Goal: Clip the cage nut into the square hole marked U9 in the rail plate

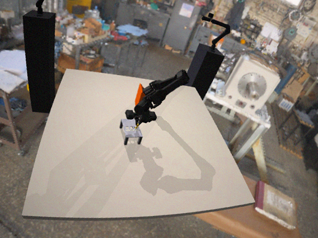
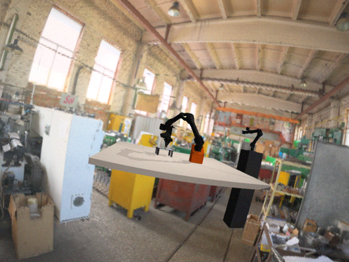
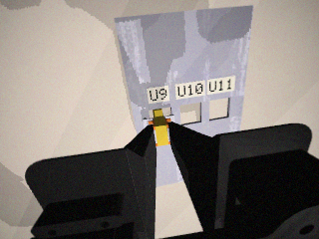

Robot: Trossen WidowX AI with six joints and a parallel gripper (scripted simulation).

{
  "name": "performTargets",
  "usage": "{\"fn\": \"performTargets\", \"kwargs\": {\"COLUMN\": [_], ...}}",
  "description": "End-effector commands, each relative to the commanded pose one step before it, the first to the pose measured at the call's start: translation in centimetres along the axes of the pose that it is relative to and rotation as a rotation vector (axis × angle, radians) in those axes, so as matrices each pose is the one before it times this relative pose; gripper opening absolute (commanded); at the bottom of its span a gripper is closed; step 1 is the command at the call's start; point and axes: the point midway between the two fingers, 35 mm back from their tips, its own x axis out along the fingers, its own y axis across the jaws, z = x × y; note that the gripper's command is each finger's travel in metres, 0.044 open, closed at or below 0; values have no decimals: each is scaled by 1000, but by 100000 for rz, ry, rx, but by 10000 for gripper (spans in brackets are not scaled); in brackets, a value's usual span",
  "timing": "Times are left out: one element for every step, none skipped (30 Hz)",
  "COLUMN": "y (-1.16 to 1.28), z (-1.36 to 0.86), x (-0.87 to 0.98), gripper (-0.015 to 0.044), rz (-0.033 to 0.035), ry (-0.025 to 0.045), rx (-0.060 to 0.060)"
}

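A cluttered workshop surrounds the pale table (image 1: 81, 90) (image 2: 157, 170), and here is the gripper (image 1: 138, 122) (image 2: 167, 146) (image 3: 160, 128), pointing down with its fingers narrow and pinched on the yellow nut (image 1: 136, 125) (image 3: 161, 136). The nut is right at U9 (image 3: 159, 95), its far end showing against the square hole (image 3: 166, 112) below that label, with bits of orange and white beside the fingertips. Whether the wings are through the hole is hard to tell from this angle, the fingers covering much of it. Beneath is the plate (image 1: 134, 133) (image 2: 162, 148) (image 3: 169, 65), lilac-grey, up on short dark legs; along the same row come U10 (image 3: 189, 90) and U11 (image 3: 220, 85), each with its own square opening. Shadows fall over the plate's far part. Moving outward, the black arm (image 1: 169, 84) (image 2: 193, 126) arches up and over to an orange base (image 1: 139, 94) (image 2: 196, 156) on the table. Beyond, past the table's edge, two black pillars each carry a smaller arm in the top view, one near either far corner.
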Motion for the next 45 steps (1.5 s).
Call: {"fn": "performTargets", "kwargs": {"y": [14, -10, -12, -15, -16, -17, -17, -17, -3, -6, -8, -10, -13, -2, -5, -8, -10, -12, -14, -15, -2, -3, -5, -3, -4, -8, -12, -5, -9, -13, -18, -20, -23, -5, -9, -14, -19, -21, -6, -11, -15, -20, -7, -12, -17], "z": [3, 0, -1, 0, 0, 0, 0, 0, 0, 0, 0, 0, 0, 0, 0, 0, 0, 0, 0, 0, 0, 0, 0, 0, 0, 0, 0, 0, 0, 0, 0, 0, 0, 0, 0, 0, 0, 0, 0, 0, 0, 0, 0, 0, 0], "x": [51, 1, 1, 4, 5, 5, 4, 4, 1, 2, 3, 3, 4, 0, 1, 1, 2, 2, 2, 3, 1, 1, 2, 1, 1, 1, 2, 1, 1, 2, 3, 3, 3, 1, 1, 1, 2, 2, 0, 1, 1, 2, 0, 1, 1], "gripper": [28, 28, 28, 28, 28, 28, 28, 28, 28, 28, 28, 28, 28, 28, 28, 28, 28, 28, 28, 28, 28, 28, 28, 28, 28, 28, 28, 28, 28, 28, 28, 28, 28, 28, 28, 28, 28, 28, 28, 28, 28, 28, 28, 28, 28], "rz": [954, 165, 200, 225, 241, 246, 248, 248, 37, 76, 104, 135, 170, 41, 83, 127, 160, 194, 228, 252, 40, 39, 80, 37, 32, 65, 101, 33, 61, 91, 124, 141, 159, 28, 50, 74, 100, 111, 22, 47, 62, 81, 20, 35, 53], "ry": [-46, 3, 3, 4, 3, 2, 1, 0, 0, 0, 0, 0, -1, 0, 1, 1, 0, 0, -1, -2, 0, 0, 0, 0, 0, 0, 0, 0, 0, 0, -1, -1, -2, 0, -1, -1, -2, -2, 0, -1, -1, -2, 0, -1, -1], "rx": [-221, -2, -3, -3, -3, -3, -3, -3, 0, -1, -1, -1, -1, -1, -1, -2, -2, -2, -3, -3, -1, -1, -1, 0, 0, -1, -1, 0, -1, -1, -1, -2, -2, 0, -1, -1, -1, -1, 0, 0, -1, -1, 0, 0, -1]}}
